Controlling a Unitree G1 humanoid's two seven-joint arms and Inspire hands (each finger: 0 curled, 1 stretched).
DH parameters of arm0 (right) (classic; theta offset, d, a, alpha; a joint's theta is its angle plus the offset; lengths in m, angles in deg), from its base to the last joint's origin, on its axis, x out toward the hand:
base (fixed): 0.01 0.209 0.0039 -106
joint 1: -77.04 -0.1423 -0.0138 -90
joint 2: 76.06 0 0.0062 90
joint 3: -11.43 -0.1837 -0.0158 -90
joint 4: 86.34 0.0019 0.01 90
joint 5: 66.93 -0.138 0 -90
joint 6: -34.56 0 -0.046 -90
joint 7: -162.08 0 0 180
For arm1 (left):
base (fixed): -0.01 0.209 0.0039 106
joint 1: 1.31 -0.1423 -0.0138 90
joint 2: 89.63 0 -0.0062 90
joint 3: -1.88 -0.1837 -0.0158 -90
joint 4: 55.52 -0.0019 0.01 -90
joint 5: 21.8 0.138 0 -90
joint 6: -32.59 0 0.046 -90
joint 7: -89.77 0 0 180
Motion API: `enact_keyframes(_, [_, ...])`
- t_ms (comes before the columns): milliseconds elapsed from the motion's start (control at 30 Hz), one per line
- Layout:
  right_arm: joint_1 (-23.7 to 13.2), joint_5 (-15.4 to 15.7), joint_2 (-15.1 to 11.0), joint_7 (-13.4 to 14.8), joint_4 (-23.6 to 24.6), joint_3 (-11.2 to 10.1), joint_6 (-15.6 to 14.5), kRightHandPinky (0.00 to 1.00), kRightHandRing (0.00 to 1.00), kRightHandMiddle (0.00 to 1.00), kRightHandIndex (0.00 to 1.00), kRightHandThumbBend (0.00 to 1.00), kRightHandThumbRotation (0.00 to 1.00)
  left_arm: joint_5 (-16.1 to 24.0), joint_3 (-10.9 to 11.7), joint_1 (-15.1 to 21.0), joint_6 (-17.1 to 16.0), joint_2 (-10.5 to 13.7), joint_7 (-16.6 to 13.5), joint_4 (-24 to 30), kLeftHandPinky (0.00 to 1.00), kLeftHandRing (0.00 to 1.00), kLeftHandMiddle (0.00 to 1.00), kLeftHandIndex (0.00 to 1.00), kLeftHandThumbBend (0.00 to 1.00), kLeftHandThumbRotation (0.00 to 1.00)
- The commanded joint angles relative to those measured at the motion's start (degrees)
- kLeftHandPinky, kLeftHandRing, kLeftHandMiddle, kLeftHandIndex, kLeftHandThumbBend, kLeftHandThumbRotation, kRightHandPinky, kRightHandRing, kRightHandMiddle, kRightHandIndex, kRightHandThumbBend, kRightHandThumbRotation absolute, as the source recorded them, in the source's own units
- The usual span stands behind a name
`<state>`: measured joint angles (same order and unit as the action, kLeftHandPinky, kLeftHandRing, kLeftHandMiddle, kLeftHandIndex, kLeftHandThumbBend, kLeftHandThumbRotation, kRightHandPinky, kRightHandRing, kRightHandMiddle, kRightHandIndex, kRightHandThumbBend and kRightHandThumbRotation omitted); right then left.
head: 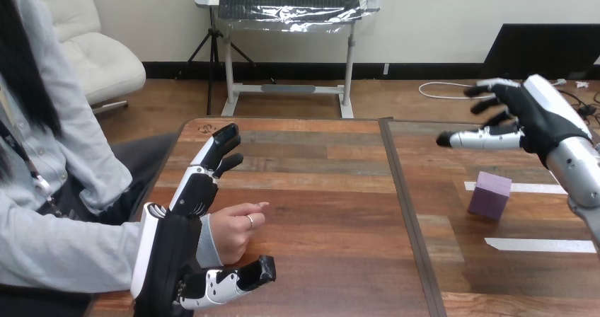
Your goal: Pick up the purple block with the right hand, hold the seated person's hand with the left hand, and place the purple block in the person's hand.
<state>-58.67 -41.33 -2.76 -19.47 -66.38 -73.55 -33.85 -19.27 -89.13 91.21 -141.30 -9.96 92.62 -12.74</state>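
Nearest, at the left, the left robot hand point(170, 253) is held open (fingers straight, thumb out), the person's hand point(233, 231) resting between thumb and fingers. Further right, the purple block point(489, 194) is sitting on the worktop point(325, 211), with the right robot hand point(538, 115) hovering above, fingers spread, clear of it.

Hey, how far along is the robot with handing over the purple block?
Nothing is finished yet. In hand: the left hand is held open beside the person's hand, fingers straight, not closed round it; the right hand hovers open, clear of the purple block, which lies on the table. Left: pick up the block, hold the person's hand, place the block in that hand.
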Motion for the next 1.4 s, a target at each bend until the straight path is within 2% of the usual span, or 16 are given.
enact_keyframes(0, [-7.6, 0.6, -2.6, -1.4, -2.3, 1.4, -1.6, 0.58, 0.69, 0.77, 0.81, 1.0, 0.38, -0.8, 0.5, 2.8, -0.7, -0.3, -0.1, 2.1, 0.86, 0.91, 0.92, 0.89, 1.0, 0.61])
enact_keyframes(267, [-8.5, 0.8, -2.8, -2.9, -4.2, 2.7, -4.4, 0.65, 0.75, 0.79, 0.82, 0.97, 0.32, -0.4, 1.0, 2.9, -1.9, 0.2, 0.0, 1.5, 0.86, 0.91, 0.92, 0.89, 1.0, 0.58])
enact_keyframes(500, [-8.7, 1.4, -2.9, -3.7, -5.1, 3.8, -6.0, 0.69, 0.77, 0.8, 0.83, 0.98, 0.34, -0.2, 1.6, 2.8, -2.5, 0.3, 0.0, 1.2, 0.85, 0.91, 0.92, 0.89, 1.0, 0.56])
enact_keyframes(733, [-8.7, 1.7, -2.8, -5.2, -5.9, 4.6, -7.9, 0.7, 0.77, 0.8, 0.84, 1.0, 0.36, -1.2, 0.8, 2.8, -2.9, 0.7, 0.2, 1.1, 0.85, 0.91, 0.92, 0.89, 1.0, 0.55])
enact_keyframes(933, [-8.4, 2.0, -2.8, -6.1, -6.2, 5.3, -8.9, 0.7, 0.77, 0.8, 0.84, 0.99, 0.34, -2.2, -0.2, 2.7, -3.1, 1.1, 0.5, 1.1, 0.87, 0.92, 0.93, 0.89, 1.0, 0.54])
enact_keyframes(1200, [-7.4, 2.1, -3.0, -7.4, -6.6, 6.1, -9.2, 0.72, 0.79, 0.82, 0.86, 0.94, 0.34, -3.9, -1.4, 2.6, -3.7, 1.5, 1.0, 1.2, 0.89, 0.93, 0.93, 0.89, 1.0, 0.53])
enact_keyframes(1367, [-7.0, 2.8, -3.0, -8.3, -7.0, 6.9, -10.4, 0.73, 0.78, 0.82, 0.86, 0.9, 0.34, -3.8, -0.9, 2.2, -3.5, 1.3, 1.3, 1.8, 0.88, 0.92, 0.92, 0.89, 1.0, 0.54])
